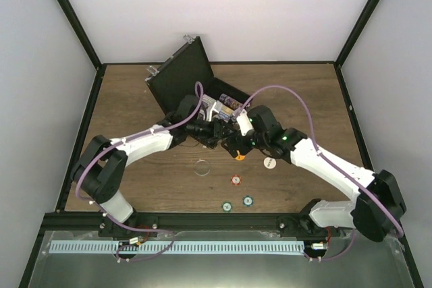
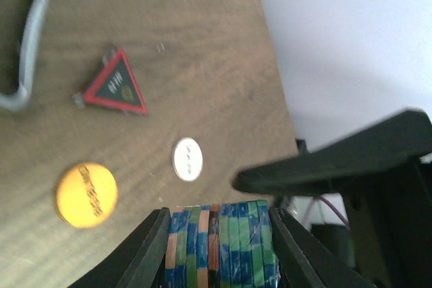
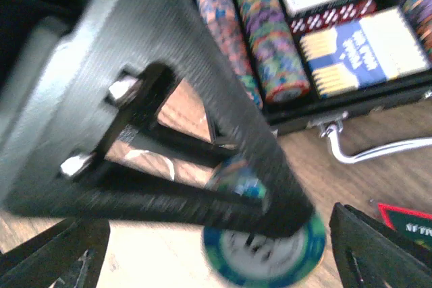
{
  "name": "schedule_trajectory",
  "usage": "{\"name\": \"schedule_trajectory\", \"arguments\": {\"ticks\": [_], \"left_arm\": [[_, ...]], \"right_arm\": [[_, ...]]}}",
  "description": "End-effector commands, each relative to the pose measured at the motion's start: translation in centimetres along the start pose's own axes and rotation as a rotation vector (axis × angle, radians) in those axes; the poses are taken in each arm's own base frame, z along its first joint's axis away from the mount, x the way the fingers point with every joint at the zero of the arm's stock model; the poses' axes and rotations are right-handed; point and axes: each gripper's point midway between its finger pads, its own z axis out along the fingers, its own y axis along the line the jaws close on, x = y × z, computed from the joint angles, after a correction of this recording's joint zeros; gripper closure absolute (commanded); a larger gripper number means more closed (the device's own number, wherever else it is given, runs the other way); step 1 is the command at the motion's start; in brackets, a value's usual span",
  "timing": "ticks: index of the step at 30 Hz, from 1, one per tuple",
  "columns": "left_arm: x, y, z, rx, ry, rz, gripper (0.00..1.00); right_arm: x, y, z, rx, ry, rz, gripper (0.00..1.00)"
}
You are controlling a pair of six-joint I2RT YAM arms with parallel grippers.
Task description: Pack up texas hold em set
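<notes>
Nearest the bases, loose round poker chips (image 1: 235, 180) lie on the brown wooden table (image 1: 135, 99), not yet packed, with a white round button (image 1: 269, 162) just beyond. At mid-table both arms stretch forward and angle in together. The left tool (image 2: 219, 217) clamps a short stack of multicoloured striped chips (image 2: 219, 251) edge-on, probably to slot them in as one roll, while the right tool (image 3: 219, 254) gapes wide, gripping nothing I can make out. Farthest off, the small black briefcase (image 1: 182, 75) stands open, with chip rows (image 3: 270, 38) and card decks (image 3: 364, 48) already seated inside.
</notes>
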Motion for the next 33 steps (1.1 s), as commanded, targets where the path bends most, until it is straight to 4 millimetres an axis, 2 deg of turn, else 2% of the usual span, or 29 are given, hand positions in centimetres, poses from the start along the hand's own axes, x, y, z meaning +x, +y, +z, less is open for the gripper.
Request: {"name": "schedule_trajectory", "arguments": {"ticks": [1,4,8,10,14,18,23,29,33], "left_arm": [[-4.9,-0.3,-3.2,-0.173,-0.128,0.177,0.96],[-9.1,1.0,-5.0,-0.353,-0.222,0.279,0.96],[-14.7,1.7,-6.3,-0.575,-0.305,0.514,0.96],[-16.8,2.5,-6.5,-0.654,-0.324,0.602,0.96],[-19.7,3.7,-5.8,-0.713,-0.322,0.749,0.96],[-21.0,5.9,-3.8,-0.756,-0.265,0.877,0.96],[-22.9,9.3,-2.3,-0.824,-0.203,0.93,0.96],[-25.0,11.4,-1.5,-0.862,-0.202,0.957,0.96],[-25.6,12.6,-1.0,-0.883,-0.188,0.985,0.96]], "right_arm": [[-3.2,-1.0,-2.4,0.081,-0.158,0.053,0.05],[-3.1,-4.4,-3.7,0.177,-0.208,0.159,0.01],[-1.7,-10.0,-5.4,0.284,-0.25,0.329,0.0],[-0.9,-11.2,-6.0,0.298,-0.265,0.372,0.0],[0.1,-11.6,-6.5,0.288,-0.292,0.392,0.0],[0.6,-11.3,-6.4,0.266,-0.304,0.412,0.0],[1.1,-10.6,-5.7,0.214,-0.305,0.439,0.0],[1.4,-10.4,-5.0,0.182,-0.291,0.449,0.0],[1.7,-10.4,-4.4,0.173,-0.276,0.45,0.0]]}}
